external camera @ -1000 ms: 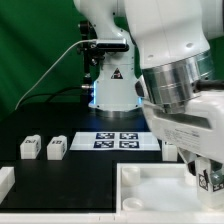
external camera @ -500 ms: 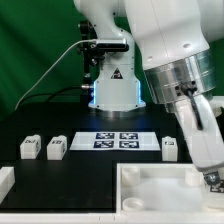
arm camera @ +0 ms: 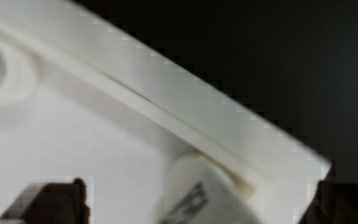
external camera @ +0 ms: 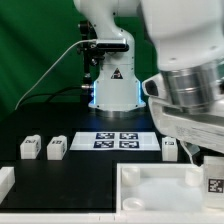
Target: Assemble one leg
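One leg (external camera: pixel 213 186), a small white block with a tag, stands at the big white tray's (external camera: pixel 150 190) near corner on the exterior view's right. My gripper (external camera: pixel 207 172) hangs right over it. In the wrist view my gripper (arm camera: pixel 197 204) has its dark fingers (arm camera: pixel 51 202) wide apart, and the leg (arm camera: pixel 204 194) sits between them against the tray's rim (arm camera: pixel 194 100), with a gap on each side. Three more legs lie on the black table: two (external camera: pixel 30 147) (external camera: pixel 57 148) at the left and one (external camera: pixel 170 148) beside the arm.
The marker board (external camera: pixel 115 140) lies flat behind the tray in the middle. Another white part (external camera: pixel 5 180) lies at the exterior view's left edge. The arm's base (external camera: pixel 112 85) stands at the back, and the arm's body covers the upper right.
The wrist has turned and shifted to the exterior view's right. The tagged leg under it stays at the tray's corner.
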`<state>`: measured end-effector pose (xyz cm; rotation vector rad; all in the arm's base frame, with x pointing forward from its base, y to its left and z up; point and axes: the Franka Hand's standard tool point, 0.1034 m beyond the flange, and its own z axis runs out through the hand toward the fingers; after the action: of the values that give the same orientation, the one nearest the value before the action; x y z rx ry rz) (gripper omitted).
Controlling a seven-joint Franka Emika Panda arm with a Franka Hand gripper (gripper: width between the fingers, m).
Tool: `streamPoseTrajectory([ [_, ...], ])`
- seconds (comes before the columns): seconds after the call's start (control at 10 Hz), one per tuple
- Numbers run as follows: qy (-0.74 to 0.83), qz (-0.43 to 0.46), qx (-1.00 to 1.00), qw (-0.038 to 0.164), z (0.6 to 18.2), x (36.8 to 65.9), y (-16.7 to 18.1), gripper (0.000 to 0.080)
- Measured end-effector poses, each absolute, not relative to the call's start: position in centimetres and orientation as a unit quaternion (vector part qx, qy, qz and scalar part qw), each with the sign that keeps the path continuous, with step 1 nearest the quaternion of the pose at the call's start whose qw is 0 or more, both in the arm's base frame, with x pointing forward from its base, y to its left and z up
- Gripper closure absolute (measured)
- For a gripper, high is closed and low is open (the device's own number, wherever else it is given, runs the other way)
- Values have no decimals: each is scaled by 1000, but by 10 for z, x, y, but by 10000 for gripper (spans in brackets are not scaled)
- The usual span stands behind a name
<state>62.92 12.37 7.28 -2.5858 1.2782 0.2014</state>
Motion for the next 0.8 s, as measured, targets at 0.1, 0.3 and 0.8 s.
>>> streamPoseTrajectory([
  [0.1,395,62,-908,126,71,627,122,153],
  [0.3,230,41,-968,95,71,629,116,151],
  [0.8,144,22,-986,82,73,635,112,402],
])
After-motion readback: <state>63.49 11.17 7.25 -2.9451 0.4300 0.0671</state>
